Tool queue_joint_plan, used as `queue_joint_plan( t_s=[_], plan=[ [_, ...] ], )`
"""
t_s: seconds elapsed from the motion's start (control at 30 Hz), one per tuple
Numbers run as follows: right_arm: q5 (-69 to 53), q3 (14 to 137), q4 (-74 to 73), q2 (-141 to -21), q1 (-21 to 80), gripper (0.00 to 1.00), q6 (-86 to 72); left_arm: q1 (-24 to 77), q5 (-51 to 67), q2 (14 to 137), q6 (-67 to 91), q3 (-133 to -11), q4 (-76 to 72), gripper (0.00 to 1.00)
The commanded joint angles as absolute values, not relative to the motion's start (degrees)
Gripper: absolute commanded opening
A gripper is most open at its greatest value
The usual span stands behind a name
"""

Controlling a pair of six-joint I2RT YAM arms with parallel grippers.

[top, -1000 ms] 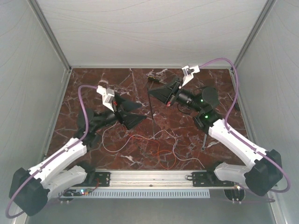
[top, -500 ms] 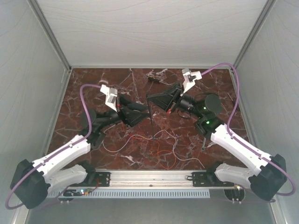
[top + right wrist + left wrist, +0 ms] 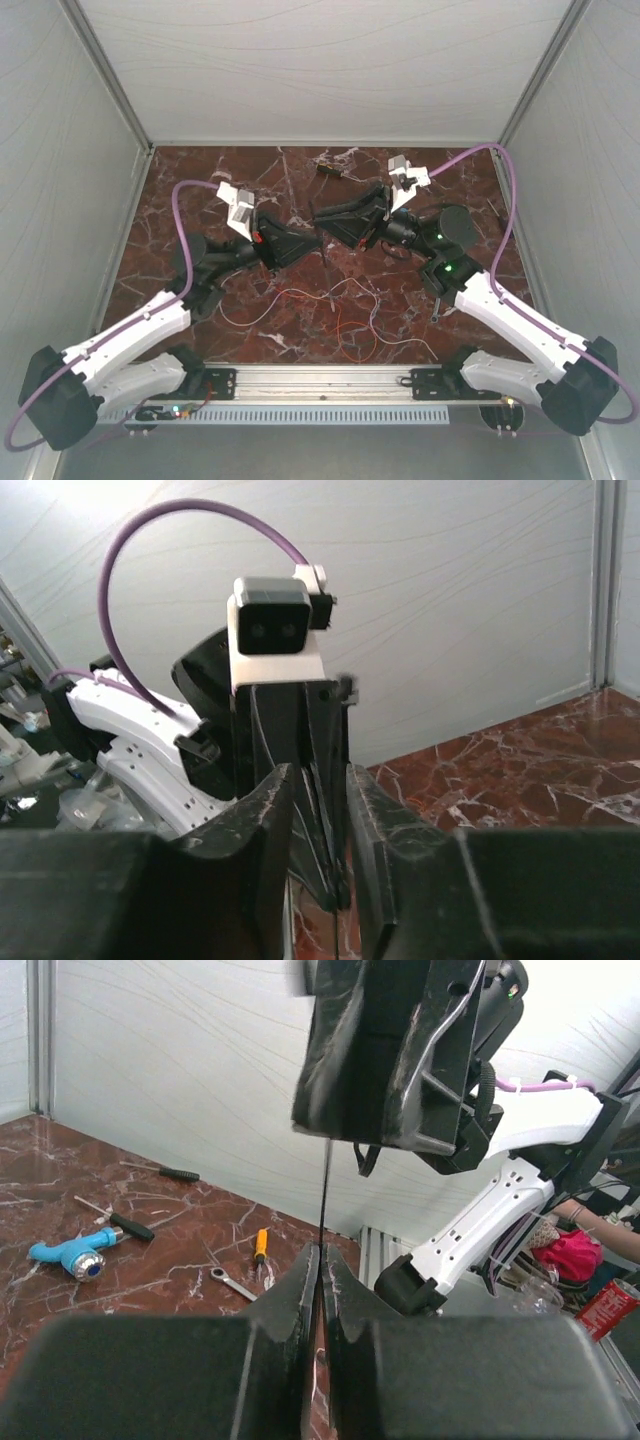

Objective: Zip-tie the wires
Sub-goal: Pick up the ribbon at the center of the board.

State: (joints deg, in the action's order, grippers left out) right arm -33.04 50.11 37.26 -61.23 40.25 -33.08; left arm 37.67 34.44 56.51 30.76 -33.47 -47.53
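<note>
- From overhead I see the left gripper [image 3: 308, 240] and the right gripper [image 3: 325, 222] tip to tip over the middle of the dark red marble table [image 3: 200, 200].
- The wires [image 3: 335, 292] lie loose on the marble at 6 o'clock from that meeting point, and neither gripper is touching them. Neither wrist camera shows them.
- My left wrist camera shows what the overhead view blurs. The left fingers are clamped on a thin black zip tie [image 3: 325, 1195], which runs straight up to 12 o'clock into the tip of the right gripper.
- At 9 o'clock in that same view lie a blue-handled tool [image 3: 72, 1254], a black-handled screwdriver [image 3: 128, 1225], an orange-handled screwdriver [image 3: 259, 1244] and a small wrench [image 3: 233, 1282].
- The right wrist camera looks between its own fingers, which stand slightly apart. Through the gap I see the left gripper's fingers. The right gripper is not pinching the zip tie.
</note>
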Motion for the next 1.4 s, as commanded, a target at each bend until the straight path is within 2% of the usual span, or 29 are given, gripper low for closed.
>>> queue_joint_plan(
  t_s=[0.0, 0.13, 0.3, 0.73, 0.97, 1.23, 1.37],
  plan=[
    [-36.1, 52.2, 30.5, -59.3, 40.6, 0.3, -23.8, 38.3, 34.3, 52.1, 30.2, -36.6, -44.3, 0.0],
    [-41.1, 53.6, 31.0, -60.0, 40.6, 0.33, -24.5, 38.3, 34.3, 49.9, 28.6, -36.5, -40.7, 0.0],
    [-45.0, 55.8, 32.0, -61.9, 40.7, 0.41, -26.7, 38.4, 36.3, 49.8, 28.7, -36.4, -40.5, 0.0],
    [-44.8, 59.1, 32.2, -65.0, 40.8, 0.36, -31.3, 38.5, 37.6, 50.0, 27.7, -36.5, -41.0, 0.0],
    [-44.3, 59.1, 32.7, -65.4, 40.9, 0.27, -31.7, 38.6, 37.9, 50.1, 27.0, -36.6, -40.7, 0.0],
    [-44.0, 59.5, 32.6, -65.6, 41.0, 0.0, -31.7, 38.6, 37.7, 49.9, 26.6, -36.4, -40.4, 0.0],
    [-43.5, 59.3, 32.4, -65.3, 41.0, 0.0, -31.2, 38.6, 37.8, 49.8, 26.3, -36.4, -40.2, 0.0]
  ],
)
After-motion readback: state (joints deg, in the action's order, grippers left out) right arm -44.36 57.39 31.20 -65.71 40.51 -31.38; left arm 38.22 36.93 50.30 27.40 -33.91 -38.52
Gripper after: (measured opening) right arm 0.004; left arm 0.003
